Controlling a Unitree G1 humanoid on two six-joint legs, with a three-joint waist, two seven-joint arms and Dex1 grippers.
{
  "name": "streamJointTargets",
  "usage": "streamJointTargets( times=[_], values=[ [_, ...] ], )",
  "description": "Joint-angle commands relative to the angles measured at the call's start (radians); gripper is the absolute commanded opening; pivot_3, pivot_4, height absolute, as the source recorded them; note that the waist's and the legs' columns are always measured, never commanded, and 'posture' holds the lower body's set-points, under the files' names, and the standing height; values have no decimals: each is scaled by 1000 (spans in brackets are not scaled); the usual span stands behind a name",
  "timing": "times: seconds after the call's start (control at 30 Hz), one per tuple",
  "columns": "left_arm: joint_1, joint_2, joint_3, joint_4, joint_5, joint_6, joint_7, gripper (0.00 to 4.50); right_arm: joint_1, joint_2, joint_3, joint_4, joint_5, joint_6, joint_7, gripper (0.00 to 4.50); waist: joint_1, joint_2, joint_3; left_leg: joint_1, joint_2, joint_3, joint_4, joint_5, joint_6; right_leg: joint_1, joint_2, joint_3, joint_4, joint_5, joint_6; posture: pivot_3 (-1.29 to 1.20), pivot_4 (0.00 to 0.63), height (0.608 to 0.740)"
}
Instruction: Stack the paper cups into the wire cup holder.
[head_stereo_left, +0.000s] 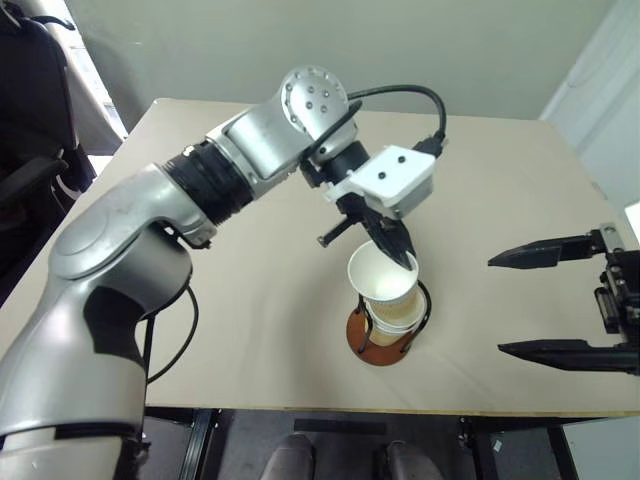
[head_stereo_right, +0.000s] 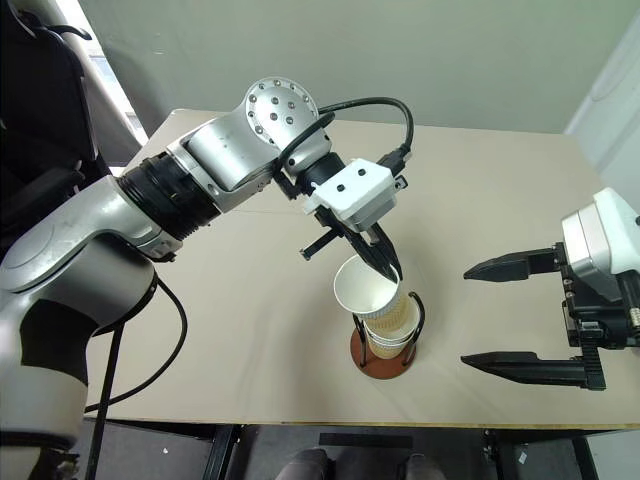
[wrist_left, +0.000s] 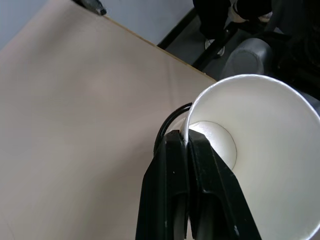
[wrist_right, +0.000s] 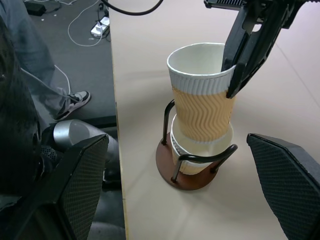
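The left gripper (head_stereo_right: 390, 268) is clamped on the rim of a paper cup (wrist_right: 202, 95), one finger inside and one outside the wall, which leaves the cup's base free to slide into the cups below. That cup sits partly nested in the stack (wrist_right: 200, 150) already standing in the wire cup holder (wrist_right: 192, 172), near the table's (head_stereo_left: 250, 330) front edge. Its mouth faces up, and its long axis runs nearly upright, leaning slightly, so it looks not quite seated yet. The right gripper (head_stereo_right: 520, 318) hangs off to the side, fingers spread wide and empty, apparently keeping out of the way.
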Motion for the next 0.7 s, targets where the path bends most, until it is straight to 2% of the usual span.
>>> streamJointTargets(
  times=[0.03, 0.1, 0.2, 0.53, 0.57, 0.7],
  values=[
    [0, -5, 11, -10, 22, -2, -35, 23, 1, -3, -49, -12, 21, 0, -16, 4500, 0, 0, 0, 0, 0, 0, 0, 0, 0, 0, 0, 0, 0, 0, 0, 0, 150, 740],
    [9, -28, 32, 17, 53, -16, -35, 23, 6, -6, -49, -15, 22, 0, -19, 4500, 1, 0, 0, 0, 0, 0, 0, 0, 0, 0, 0, 0, 0, 0, 0, 0, 150, 740],
    [25, -66, 75, 60, 93, -27, -35, 656, 19, -12, -52, -18, 10, 1, -11, 4500, 4, 0, 0, 0, -1, -1, 1, 0, 0, 1, 0, 0, 0, 0, 1, 0, 150, 740],
    [45, -89, 128, 90, 134, -31, -35, 4256, 42, -30, -43, -7, -37, -20, 17, 4500, 5, 0, 0, 0, -1, 0, 4, 0, 1, 1, 0, 0, 1, 0, 2, 0, 150, 740],
    [48, -92, 156, 99, 132, -25, -35, 4415, 41, -32, -40, -3, -42, -24, 21, 4500, 5, 0, 0, 0, -1, 0, 5, 0, 1, 1, 0, 0, 1, 0, 2, 0, 150, 740],
    [69, -96, 307, 155, 147, 32, -35, 4415, 39, -39, -22, 22, -71, -46, 47, 4500, 4, 0, 0, -1, -1, 0, 7, -1, 2, 1, 0, 0, 2, 1, 2, 0, 150, 740]
  ],
)
